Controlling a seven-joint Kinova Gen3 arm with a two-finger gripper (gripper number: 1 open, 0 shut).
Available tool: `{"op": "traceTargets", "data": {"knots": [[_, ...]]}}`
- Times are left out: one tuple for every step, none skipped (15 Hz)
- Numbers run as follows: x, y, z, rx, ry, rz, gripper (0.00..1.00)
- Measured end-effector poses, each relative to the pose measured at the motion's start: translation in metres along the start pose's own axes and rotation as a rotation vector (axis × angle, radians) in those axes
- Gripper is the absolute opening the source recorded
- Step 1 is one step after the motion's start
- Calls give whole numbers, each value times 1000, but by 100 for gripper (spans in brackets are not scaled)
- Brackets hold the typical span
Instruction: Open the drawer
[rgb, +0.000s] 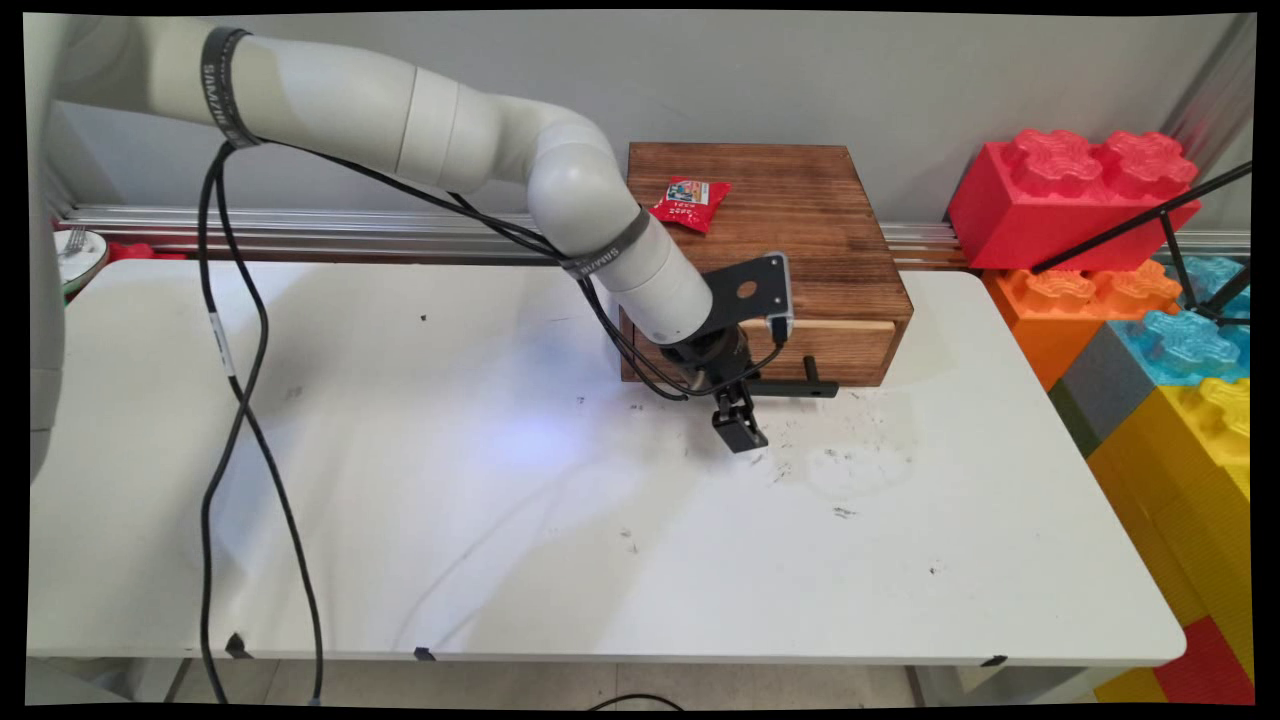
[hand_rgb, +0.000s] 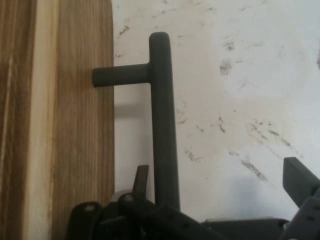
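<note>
Main view, left to right: white surface (rgb: 400, 480); black two-finger gripper (rgb: 741, 432) low before dark wooden drawer box (rgb: 800, 210), red snack packet (rgb: 690, 203) on top. Hand view: fingers (hand_rgb: 300, 175) spread wide; black bar handle (hand_rgb: 162, 120) between them, nearer the left finger, long axis running along drawer front.

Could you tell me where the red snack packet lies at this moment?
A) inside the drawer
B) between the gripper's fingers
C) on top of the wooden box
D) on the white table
C: the red snack packet rests on the top face of the wooden box, behind the gripper.
</note>
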Motion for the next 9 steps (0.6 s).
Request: {"op": "traceTargets", "data": {"knots": [[0,1,2,0,0,0,100],[0,1,3,-1,1,1,100],[1,3,4,-3,2,1,100],[2,4,6,-5,4,1,100],[1,6,6,-7,4,1,100],[2,8,8,-10,5,1,100],[2,10,8,-13,6,3,100],[2,13,9,-15,6,3,100],[2,16,9,-19,7,4,100]]}}
